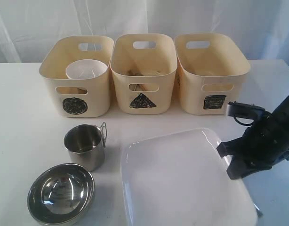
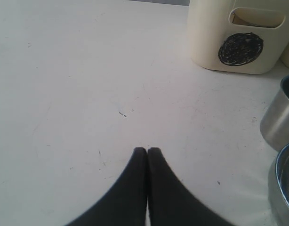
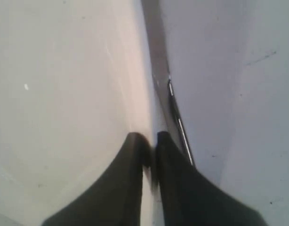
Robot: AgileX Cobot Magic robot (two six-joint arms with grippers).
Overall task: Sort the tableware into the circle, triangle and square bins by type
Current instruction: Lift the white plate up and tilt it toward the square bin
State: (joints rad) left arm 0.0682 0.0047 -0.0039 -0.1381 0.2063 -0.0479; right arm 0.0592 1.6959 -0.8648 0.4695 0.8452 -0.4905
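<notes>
The large white square plate lies at the front middle of the table. My right gripper is at its right edge, shut on the plate with the rim between the fingers. A steel mug stands left of the plate, with the steel bowl in front of it. The small white bowl sits in the circle bin. Brown wooden sticks show in the triangle bin. My left gripper is shut and empty over bare table, outside the exterior view.
The square bin stands at the back right and shows nothing inside from here. A thin glinting strip runs along the plate's edge; what it is I cannot tell. The left wrist view catches the circle bin, the mug and the steel bowl.
</notes>
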